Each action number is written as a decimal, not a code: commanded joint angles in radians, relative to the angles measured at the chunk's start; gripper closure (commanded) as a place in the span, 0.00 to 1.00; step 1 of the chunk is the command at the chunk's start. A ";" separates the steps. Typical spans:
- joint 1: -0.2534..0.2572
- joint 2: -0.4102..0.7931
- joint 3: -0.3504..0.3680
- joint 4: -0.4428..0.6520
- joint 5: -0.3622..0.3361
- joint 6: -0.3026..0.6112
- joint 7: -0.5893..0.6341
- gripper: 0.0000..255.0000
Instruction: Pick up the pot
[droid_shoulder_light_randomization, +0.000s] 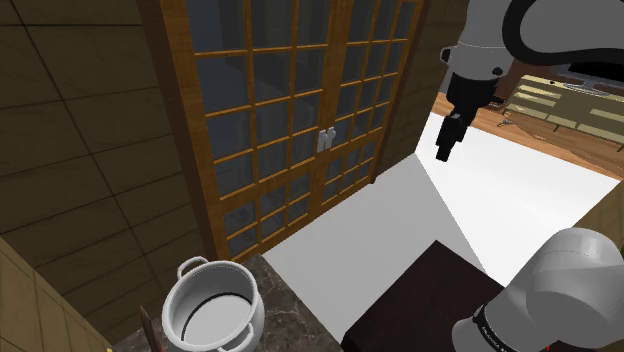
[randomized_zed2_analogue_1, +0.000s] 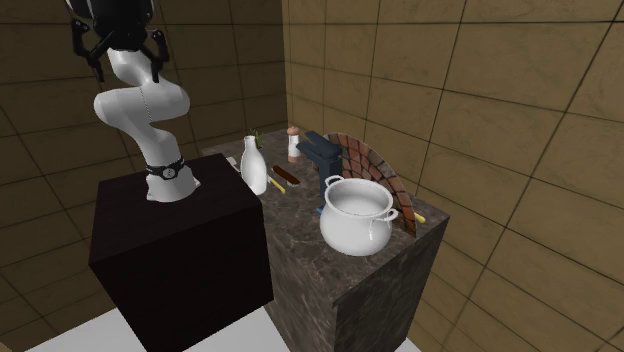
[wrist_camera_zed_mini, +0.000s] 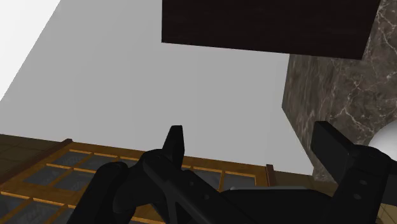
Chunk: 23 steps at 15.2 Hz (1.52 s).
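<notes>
Pot (droid_shoulder_light_randomization: 212, 310) first: it is shiny white, round and fat. It stands upright on the dark stone counter (droid_shoulder_light_randomization: 290, 322) with its wide mouth facing straight up. It has two small loop handles, one on each side. Its inside is pale, with a dark ring low down.

In the second exterior view the pot (randomized_zed2_analogue_1: 357, 218) sits near the close corner of the counter (randomized_zed2_analogue_1: 300, 235). Its handles stick out to that view's left and right. Just behind it is a red-brown brick arch (randomized_zed2_analogue_1: 368, 160). Further back stand a white bottle (randomized_zed2_analogue_1: 253, 165) and a blue thing (randomized_zed2_analogue_1: 322, 150) that I cannot name.

The dark box stand (randomized_zed2_analogue_1: 180, 250) is right beside the counter, and the white arm (randomized_zed2_analogue_1: 140, 110) rises from it. A dark band (randomized_zed2_analogue_1: 165, 170) goes round the bottom of the arm. It has tiny pale marks on it, too small to read.

The gripper (droid_shoulder_light_randomization: 444, 152) hangs high up in the shoulder view. It points down over the pale floor (droid_shoulder_light_randomization: 400, 215), well apart from the pot. Near it is a big wooden door (droid_shoulder_light_randomization: 290, 120) with many glass panes.

In the wrist view the gripper (wrist_camera_zed_mini: 253, 143) has its two black fingers (wrist_camera_zed_mini: 175, 140) standing apart, and they hold nothing. Past them are the pale floor, the stand (wrist_camera_zed_mini: 267, 25) and one side of the counter (wrist_camera_zed_mini: 331, 83).
</notes>
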 joint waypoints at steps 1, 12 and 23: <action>0.000 0.000 0.000 0.000 0.000 0.000 0.000 0.00; 0.051 0.170 0.159 -0.109 0.128 0.271 0.212 0.00; 0.078 0.488 0.320 -0.062 0.164 0.546 0.424 0.00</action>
